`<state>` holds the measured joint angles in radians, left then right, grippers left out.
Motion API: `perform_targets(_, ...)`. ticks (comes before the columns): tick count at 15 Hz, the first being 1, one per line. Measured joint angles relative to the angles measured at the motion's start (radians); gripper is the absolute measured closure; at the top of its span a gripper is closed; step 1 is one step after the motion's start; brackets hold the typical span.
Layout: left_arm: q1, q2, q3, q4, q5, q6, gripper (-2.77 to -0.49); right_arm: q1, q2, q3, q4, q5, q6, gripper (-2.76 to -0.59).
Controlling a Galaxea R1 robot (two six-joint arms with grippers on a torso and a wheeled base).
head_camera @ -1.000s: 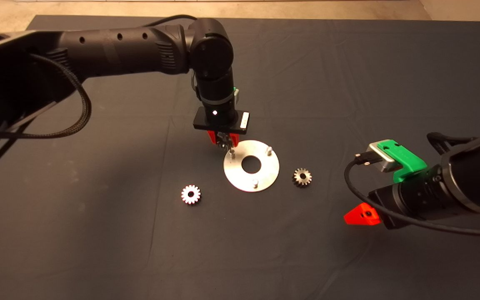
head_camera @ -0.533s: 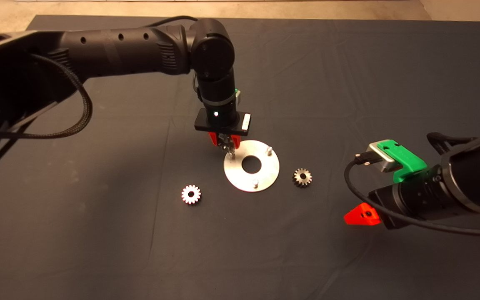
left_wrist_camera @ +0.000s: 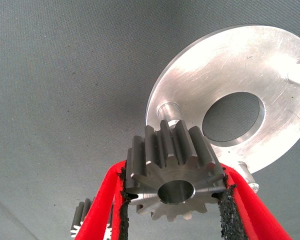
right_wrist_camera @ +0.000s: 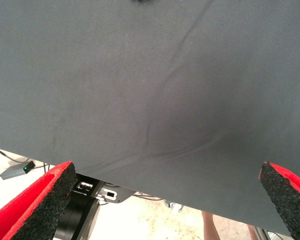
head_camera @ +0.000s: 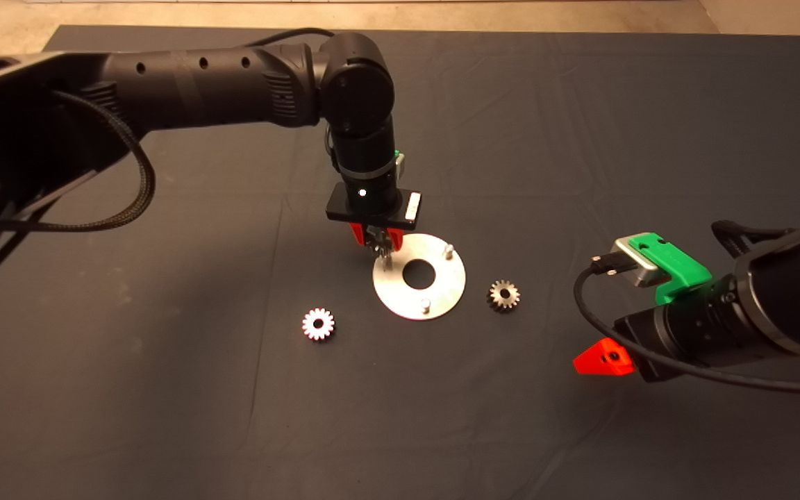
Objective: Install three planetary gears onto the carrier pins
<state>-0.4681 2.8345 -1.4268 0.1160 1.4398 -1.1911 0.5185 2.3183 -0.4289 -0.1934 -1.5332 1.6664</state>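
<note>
Gear one (left_wrist_camera: 175, 180) is pinched between your left gripper (head_camera: 374, 240) pads (left_wrist_camera: 124, 210), teeth on both sides gripped, bore open and facing the wrist camera. It hangs just above the carrier disc (head_camera: 442, 285), over the pin (left_wrist_camera: 168, 107) on the rim nearest the left arm; the wrist view shows that pin just beyond the gear, not yet inside the bore, so nothing is seated. Change over the last second: the left arm has shifted slightly toward the disc, a small correction, while the disc and both loose gears haven't budged. Read that as fine alignment over the pin, not insertion yet. The other two pins, one on the far rim (head_camera: 448, 248) and one on the near rim (head_camera: 425, 303), stand bare. Spare gears lie flat on the mat (head_camera: 164, 389): the bright one (head_camera: 318, 324) well left of the disc, the darker one (head_camera: 503, 295) just right of it. So zero of three installed, in my judgement. Next you need bore centred on the pin before lowering; the risk is the gear catching the pin top and tilting in the pads. Right gripper (head_camera: 605, 361) is parked at the lower right of the mat, fingers (right_wrist_camera: 45, 200) spread wide, holding nothing.
</note>
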Motion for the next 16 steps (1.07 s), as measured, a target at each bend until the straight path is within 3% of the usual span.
perform_targets(16,0.022,0.021,-0.034,0.000,0.000,0.018,-0.93,0.000,0.000,0.000,0.000,0.000,0.000,-2.75)
